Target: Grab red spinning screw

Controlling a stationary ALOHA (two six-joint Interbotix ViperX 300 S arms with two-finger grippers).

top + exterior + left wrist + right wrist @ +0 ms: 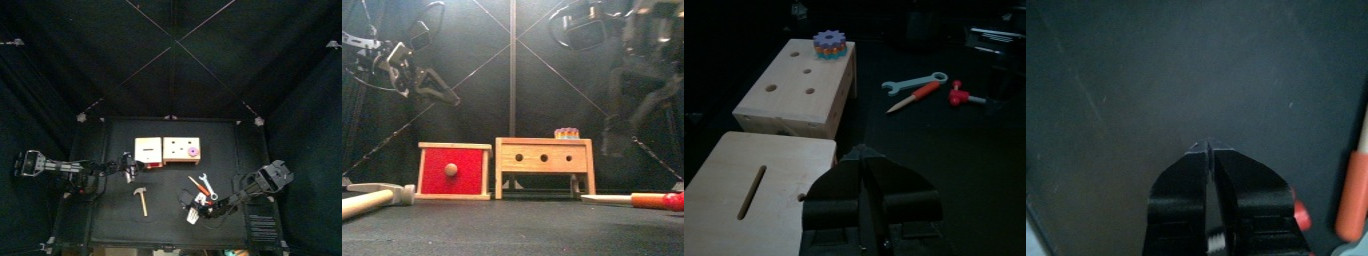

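Right gripper (pixel 1209 150) is clenched on nothing: its own wrist view shows the two jaws meeting tip to tip over bare black table (pixel 163 226), with a red blob just beside one jaw, half hidden, which I cannot identify for sure. Only the left wrist view shows the red spinning screw (pixel 959 95) clearly, lying free on the table just beside the orange-handled screwdriver (pixel 906 97) and the grey wrench (pixel 915 82). From above, this cluster sits at about 5 o'clock from the table's centre, under the right arm, and the screw is too small to pick out there. Left gripper (pixel 862 165) hangs clenched and empty above the slotted wooden box (pixel 751 175), next to the drilled block (pixel 798 85) carrying a gear (pixel 828 40). The hammer (pixel 139 199) lies at about 7 o'clock.
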